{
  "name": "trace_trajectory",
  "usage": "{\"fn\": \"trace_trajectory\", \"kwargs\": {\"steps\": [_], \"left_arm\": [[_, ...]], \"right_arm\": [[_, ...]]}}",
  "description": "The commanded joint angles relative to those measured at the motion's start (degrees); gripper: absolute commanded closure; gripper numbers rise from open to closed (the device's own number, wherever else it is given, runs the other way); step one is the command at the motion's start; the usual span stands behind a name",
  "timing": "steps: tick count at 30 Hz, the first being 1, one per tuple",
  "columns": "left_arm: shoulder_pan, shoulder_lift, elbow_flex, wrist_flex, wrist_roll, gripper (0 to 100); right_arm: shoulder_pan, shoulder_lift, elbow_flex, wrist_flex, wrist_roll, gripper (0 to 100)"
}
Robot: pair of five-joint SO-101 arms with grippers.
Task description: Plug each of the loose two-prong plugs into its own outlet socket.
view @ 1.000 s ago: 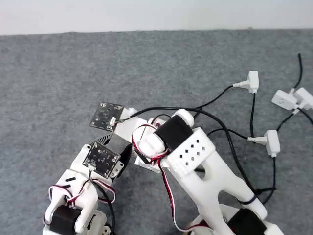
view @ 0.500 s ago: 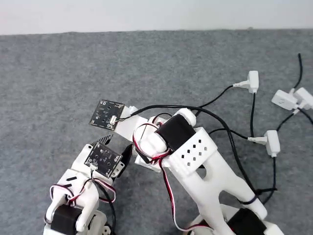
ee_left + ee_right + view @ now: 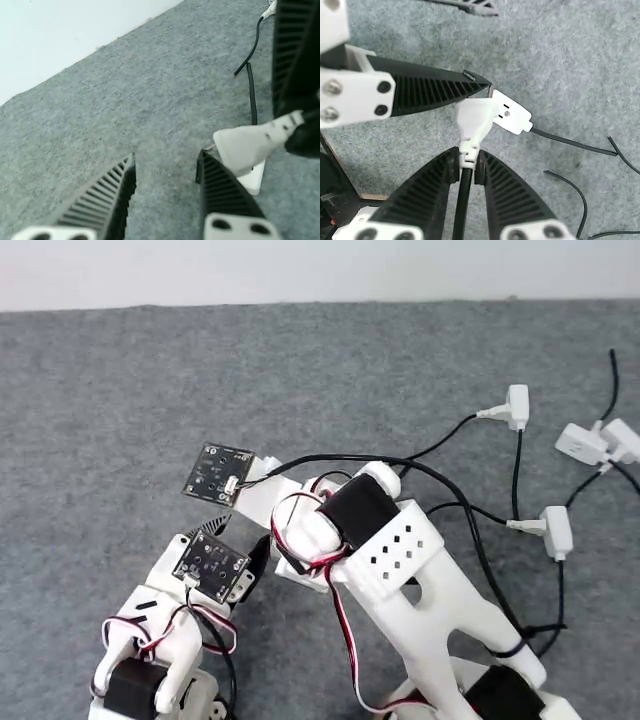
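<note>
Right gripper (image 3: 466,155) fingers pinch the plug (image 3: 476,119) at its cord end, head in the air above the outlet socket (image 3: 515,117). Left gripper (image 3: 165,159) fingers are partly open, one tip beside the plug head (contact unclear).

1. Bench (image 3: 120,390): covered all over in grey, fuzzy, carpet-like fabric with a speckled texture.
2. Wall (image 3: 300,270): plain white, runs along the bench's far edge in the high view and meets the grey cover in a straight line.
3. Left wrist view: same white wall behind the grey cover.
4. Right wrist view: grey fabric as the background.
</note>
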Motion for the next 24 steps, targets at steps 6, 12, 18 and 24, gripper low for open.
{"fn": "trace_trajectory", "kwargs": {"steps": [6,12,18,24], "left_arm": [[0.5,-0.4,-0.2,-1.5,-0.6,80],[0.6,-0.4,-0.2,-1.5,-0.6,80],[0.4,-0.4,-0.2,-1.5,-0.6,80],[0.4,-0.4,0.0,-2.2,-0.6,80]], "right_arm": [[-2.8,-2.1,-6.6,-0.7,-2.5,99.1],[-2.8,-2.0,-7.1,-0.3,-2.5,99.1],[-1.7,-2.0,-6.9,-0.2,-2.3,99.1],[3.7,-2.3,-3.7,-0.4,0.3,99.1]]}}
